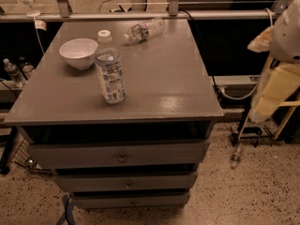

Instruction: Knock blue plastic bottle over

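On the grey bench [164, 88] beside a dark work area, the blue plastic bottle [110, 71] stood upright near the middle of the front edge, white cap on and printed label facing the camera. It sat just in front of a white bowl [78, 53] and well apart from a smaller bottle [144, 30] that lay on its side at the back edge.

Judged from that, the task had not yet been done: nothing touched the tall bottle, and the reach and the sideways push that would tip it were both left to do.

The pincer could be picked out at the right edge of the view. Its two pale fingers showed below a rounded wrist, cut off by the frame and well clear of the bench, and the pincer was apart.

The gaps between the drawers [122, 156] under the bench were too dark to read. The clutter on the floor to the left was also hard to make out.
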You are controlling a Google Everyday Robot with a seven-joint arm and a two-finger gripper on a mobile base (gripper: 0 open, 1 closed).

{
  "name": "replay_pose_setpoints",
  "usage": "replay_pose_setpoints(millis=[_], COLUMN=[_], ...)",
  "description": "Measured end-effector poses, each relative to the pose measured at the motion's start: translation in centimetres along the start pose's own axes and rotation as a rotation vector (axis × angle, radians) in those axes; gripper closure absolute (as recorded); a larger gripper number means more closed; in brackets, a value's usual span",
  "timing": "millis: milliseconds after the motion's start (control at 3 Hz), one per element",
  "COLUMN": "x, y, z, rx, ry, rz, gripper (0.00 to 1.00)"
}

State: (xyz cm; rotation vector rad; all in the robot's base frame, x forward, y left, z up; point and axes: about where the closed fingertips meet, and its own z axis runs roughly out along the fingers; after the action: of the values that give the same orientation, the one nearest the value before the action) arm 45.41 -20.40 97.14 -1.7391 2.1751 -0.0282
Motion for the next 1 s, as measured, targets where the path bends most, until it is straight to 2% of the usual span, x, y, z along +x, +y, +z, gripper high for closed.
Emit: replay_pose_setpoints(millis=[667,1000], x=[-5.9,-10.1], y=[-4.0,-4.8], z=[4.9,8.1], rx=[-0.082,-0.149], ry=[-0.27,-0.442], rz=[-0.065,-0.07], gripper=[0.0,0.0])
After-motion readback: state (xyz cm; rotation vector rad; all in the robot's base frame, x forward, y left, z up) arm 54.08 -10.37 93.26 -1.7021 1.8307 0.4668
